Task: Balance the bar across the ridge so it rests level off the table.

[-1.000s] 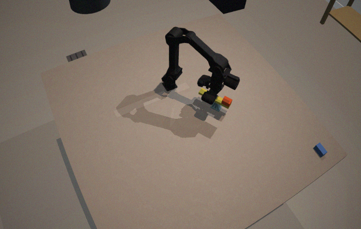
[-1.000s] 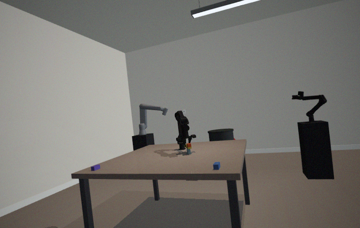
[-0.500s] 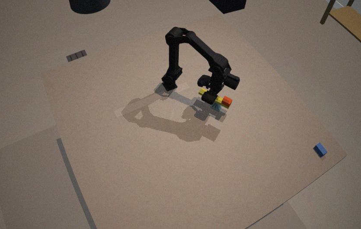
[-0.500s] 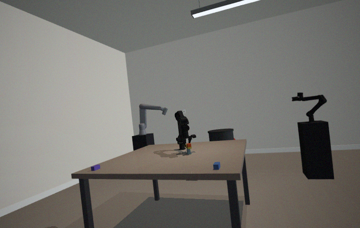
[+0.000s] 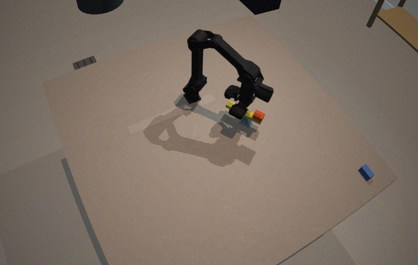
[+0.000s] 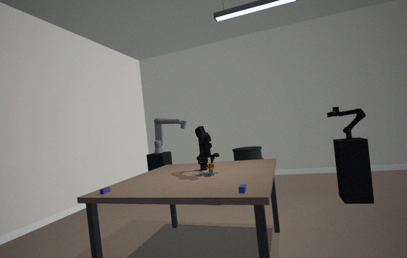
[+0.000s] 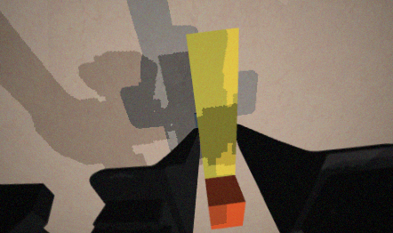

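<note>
The yellow bar (image 5: 229,104) (image 6: 211,168) (image 7: 212,71) lies across the top of the blue-grey ridge (image 5: 246,122) (image 6: 210,172), above the table, and looks about level. An orange block (image 5: 258,115) (image 6: 211,165) (image 7: 227,215) sits on one end of the bar. My gripper (image 5: 238,112) (image 7: 216,130) is over the bar's middle, with a fingertip close against each side, shut on the bar. Most of the ridge is hidden under the bar in the wrist view, so the contact between them is not plain.
A blue block (image 5: 366,172) (image 6: 242,188) lies near a corner of the table (image 5: 204,210) (image 6: 173,189). A purple block (image 6: 105,190) lies near the front left corner in the exterior view. Other arms on black pedestals stand beyond the table.
</note>
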Controlling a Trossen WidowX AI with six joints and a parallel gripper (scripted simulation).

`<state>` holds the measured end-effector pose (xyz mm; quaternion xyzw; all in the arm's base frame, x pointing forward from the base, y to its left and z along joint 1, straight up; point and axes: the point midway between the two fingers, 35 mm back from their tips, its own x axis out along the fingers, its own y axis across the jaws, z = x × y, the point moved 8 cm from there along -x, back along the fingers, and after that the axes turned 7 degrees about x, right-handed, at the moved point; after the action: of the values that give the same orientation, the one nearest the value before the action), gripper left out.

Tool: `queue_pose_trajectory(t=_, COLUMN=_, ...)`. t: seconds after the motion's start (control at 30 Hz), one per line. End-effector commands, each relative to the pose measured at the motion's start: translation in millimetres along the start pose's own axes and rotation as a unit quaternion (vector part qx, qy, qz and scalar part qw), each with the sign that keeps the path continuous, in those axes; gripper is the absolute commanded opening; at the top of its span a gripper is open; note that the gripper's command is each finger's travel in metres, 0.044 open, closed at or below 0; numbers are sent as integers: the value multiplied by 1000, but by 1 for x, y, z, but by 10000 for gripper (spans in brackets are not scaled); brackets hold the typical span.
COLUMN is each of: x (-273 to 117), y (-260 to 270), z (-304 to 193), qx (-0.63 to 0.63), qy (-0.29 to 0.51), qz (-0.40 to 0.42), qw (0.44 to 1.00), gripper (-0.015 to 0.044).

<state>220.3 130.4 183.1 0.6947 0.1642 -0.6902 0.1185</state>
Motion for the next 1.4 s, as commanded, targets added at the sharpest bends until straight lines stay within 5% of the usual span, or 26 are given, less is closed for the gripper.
queue_pose_trajectory(t=0.0, x=0, y=0, z=0, qx=0, qy=0, qz=0, qw=1000, gripper=169)
queue_pose_trajectory(t=1.2, x=0, y=0, z=0, qx=0, qy=0, qz=0, qw=1000, gripper=185)
queue_pose_trajectory(t=1.37, x=0, y=0, z=0, qx=0, qy=0, qz=0, qw=1000, gripper=316)
